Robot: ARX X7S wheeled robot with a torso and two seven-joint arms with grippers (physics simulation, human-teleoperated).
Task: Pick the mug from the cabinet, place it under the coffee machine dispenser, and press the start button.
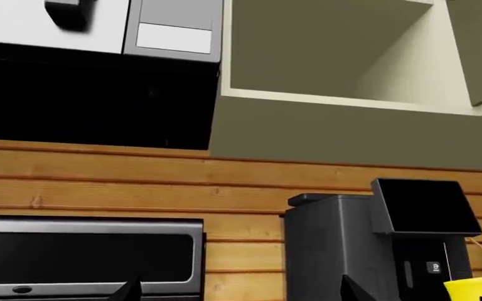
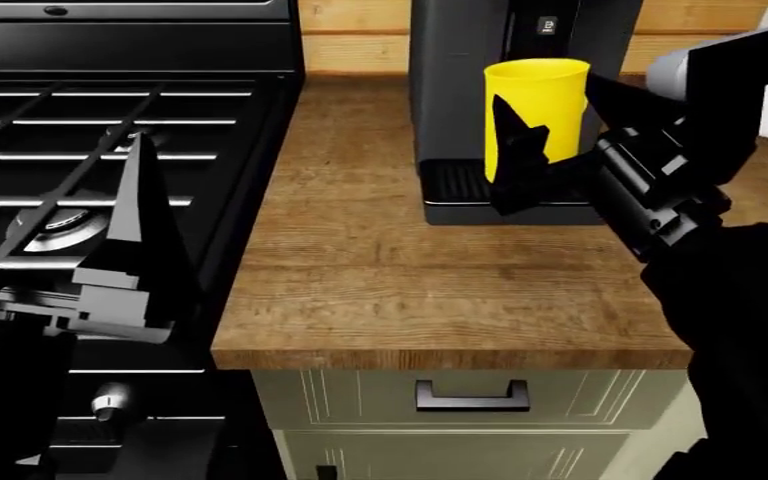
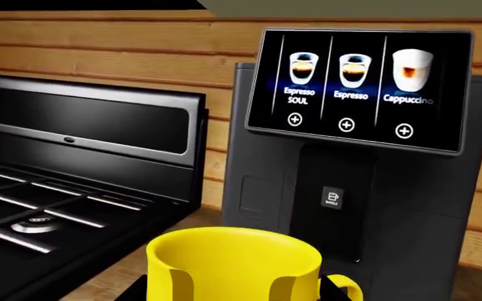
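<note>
The mug (image 2: pixel 536 118) is being held in the right gripper (image 2: pixel 528 160), whose dark fingers are closed on its yellow wall, and it is being carried in front of the coffee machine (image 2: pixel 518 60), over the ribbed drip tray (image 2: pixel 458 185) at the counter's (image 2: pixel 398 290) back edge. Whether it is resting on the tray or being held above it cannot be told. Retrieval from the cabinet (image 1: pixel 341 56) is judged done; seating under the dispenser, release and pressing the start button (image 3: pixel 332 197) are being left outstanding. The dispenser itself is not clearly visible. The left gripper (image 2: pixel 57 215) is being held over the stove (image 2: pixel 131 110), its fingers spread wide and holding nothing. The mug's base is being hidden throughout.
</note>
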